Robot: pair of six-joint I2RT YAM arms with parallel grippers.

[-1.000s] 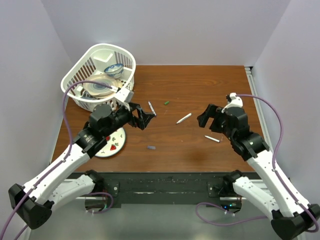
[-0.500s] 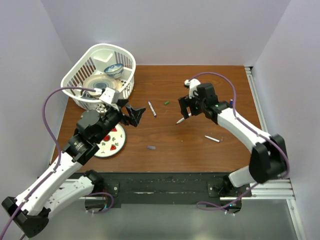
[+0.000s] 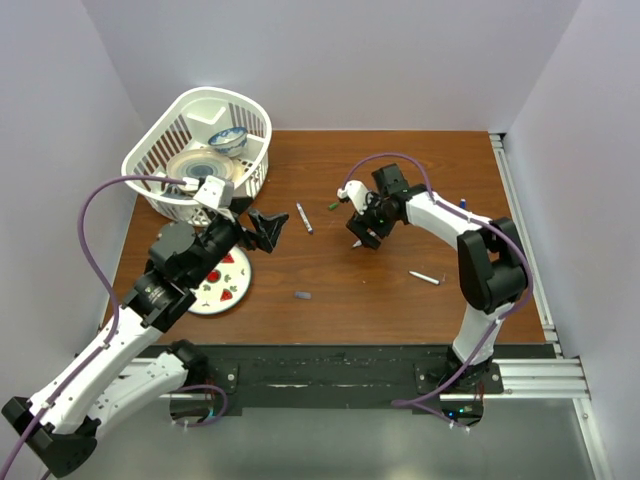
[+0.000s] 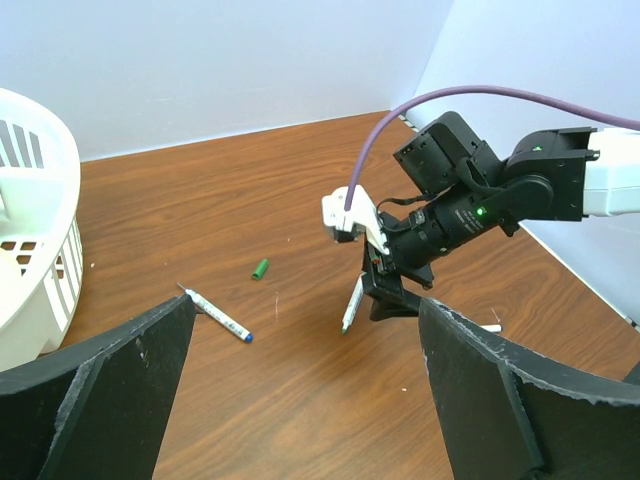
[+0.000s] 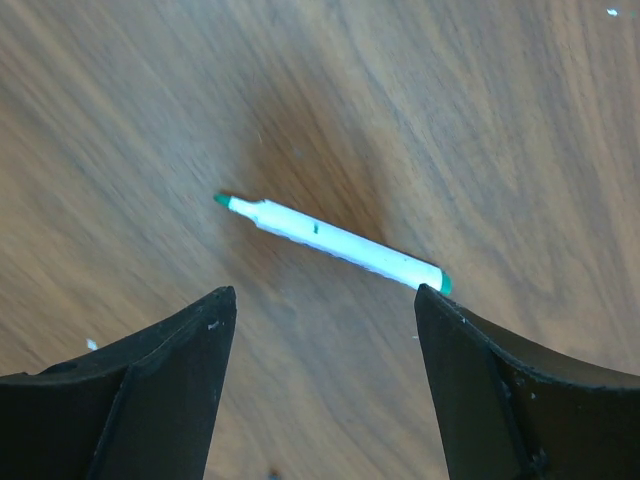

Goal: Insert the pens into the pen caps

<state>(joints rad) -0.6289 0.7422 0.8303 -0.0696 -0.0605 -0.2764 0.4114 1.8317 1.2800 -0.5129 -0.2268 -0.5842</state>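
Wood tabletop [image 3: 380, 300]; green-tip pen [image 5: 330, 243] diagonal in R-wrist view, tip upper-left

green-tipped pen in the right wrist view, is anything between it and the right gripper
Nothing visible does. The green-tipped pen lies alone on the table. The right gripper hangs over it with its jaws open, and the pen shows between them. No cap or other pen sits in that gap.
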